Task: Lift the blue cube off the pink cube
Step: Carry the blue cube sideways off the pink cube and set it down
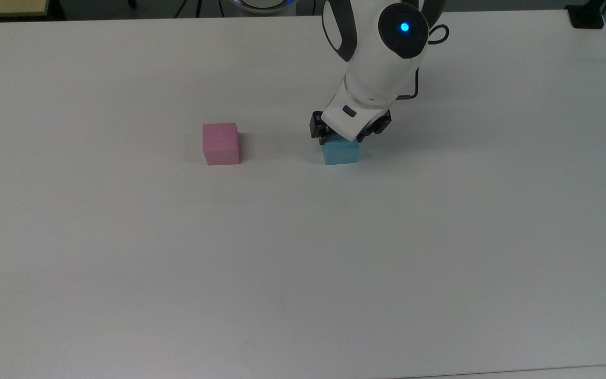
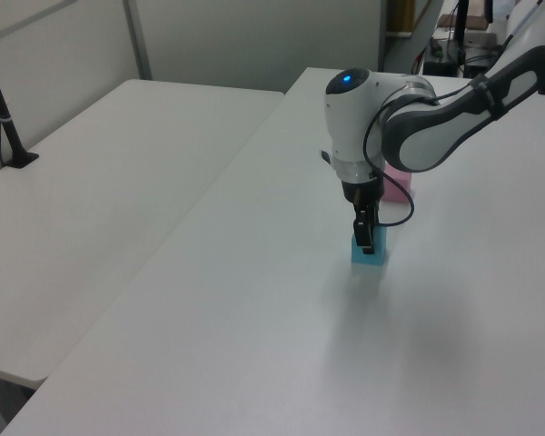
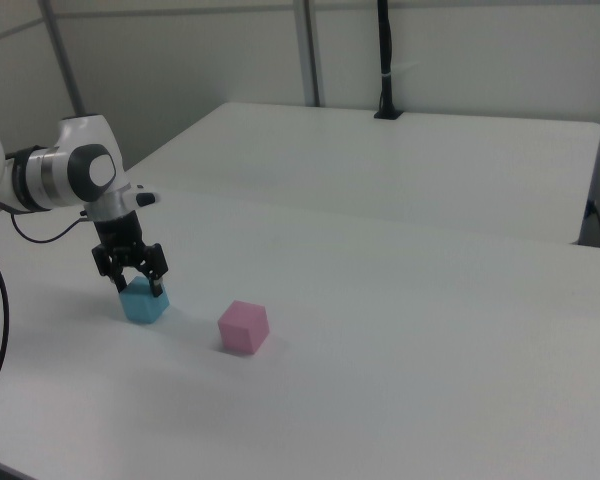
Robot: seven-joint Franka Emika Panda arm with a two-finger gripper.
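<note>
The blue cube [image 1: 341, 153] sits on the white table [image 1: 303, 263], to the right of the pink cube [image 1: 221, 143] in the top view, about three cube widths away. The pink cube [image 3: 244, 326] stands alone with nothing on it. My gripper [image 1: 347, 141] points down onto the blue cube's top half, opening with a finger on either side. In the right view the gripper [image 3: 137, 283] straddles the blue cube [image 3: 143, 303]. In the left view the gripper [image 2: 366, 238] covers part of the blue cube [image 2: 371, 255], and the arm hides a small part of the pink cube [image 2: 401, 185].
A black clamp base [image 1: 587, 16] sits at the table's far right corner in the top view. A second white table [image 2: 91, 182] adjoins on the left view's left, with a black post [image 2: 4, 118] on it. The arm's cable [image 1: 413, 89] loops beside the wrist.
</note>
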